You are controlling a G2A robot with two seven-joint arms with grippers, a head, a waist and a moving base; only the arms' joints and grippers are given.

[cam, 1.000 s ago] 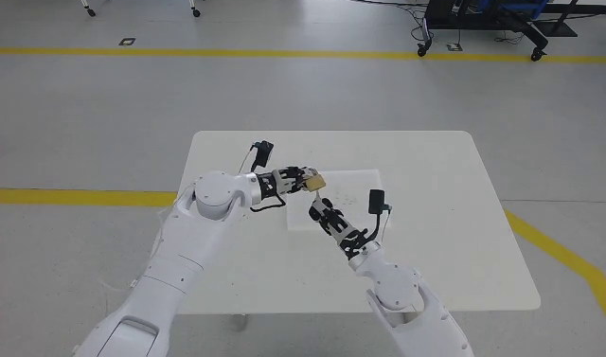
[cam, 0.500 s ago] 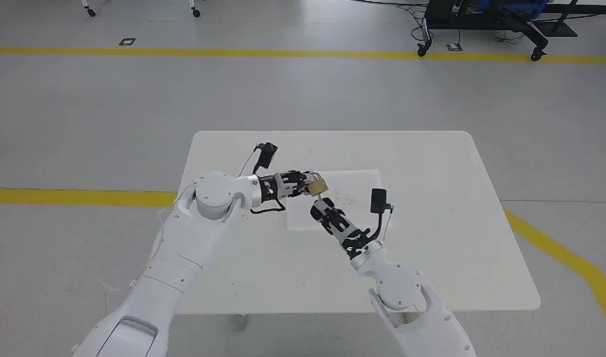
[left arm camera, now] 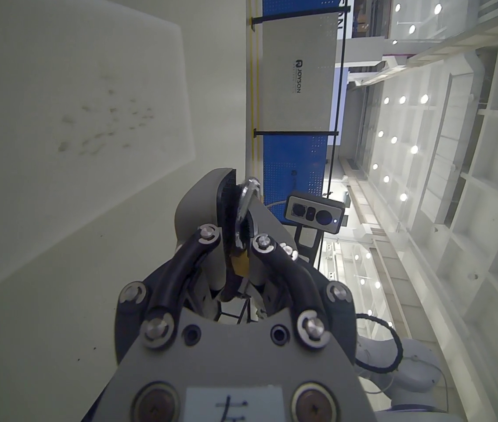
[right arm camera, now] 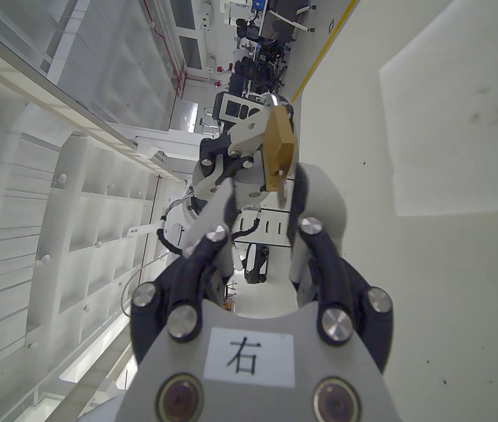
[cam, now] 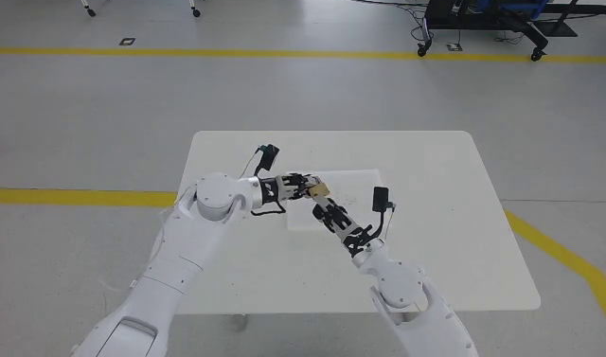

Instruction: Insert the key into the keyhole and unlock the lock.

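One white table [cam: 426,262] on yellow-lined grey floor [cam: 284,92]; left end effector [cam: 305,184] grips lock [cam: 318,187], right end effector [cam: 325,206] released

Key [right arm camera: 282,191] small and blurred at lock [right arm camera: 278,151] base, beside right claw [right arm camera: 263,181].

lock [cam: 319,187] in left hand [cam: 309,186], right hand [cam: 324,206] beside
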